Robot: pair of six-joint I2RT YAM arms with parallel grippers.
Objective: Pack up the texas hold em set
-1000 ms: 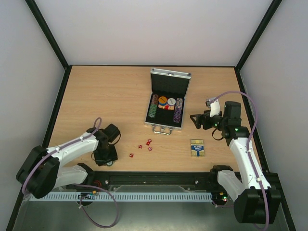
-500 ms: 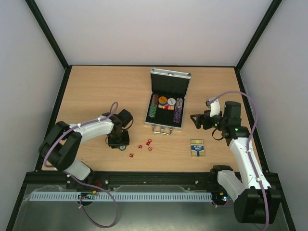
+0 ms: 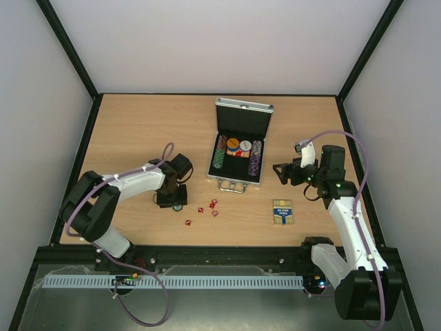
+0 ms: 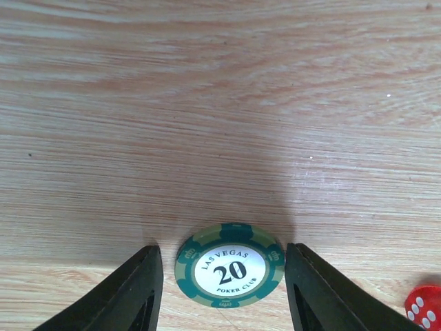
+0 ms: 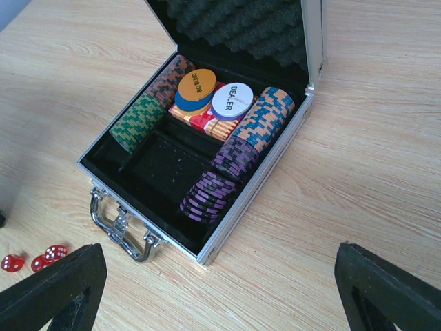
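Bracketing a stray poker chip (image 4: 229, 274) with our left gripper (image 4: 222, 296), its black fingers spread either side and pinching nothing.
We judge that the thin, flat, hard-edged disc could skid or tip on the smooth wood-grain table (image 4: 207, 103) as the jaws close, or knock the tiny red die (image 4: 425, 305) just to its right. The black-lined aluminium case (image 5: 260, 178) stands open farther right, and the card deck box (image 3: 282, 211) lies near our right gripper (image 3: 280, 173), also spread and empty.

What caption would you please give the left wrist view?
Open left hand framing a green 20 chip on the table, red die nearby.
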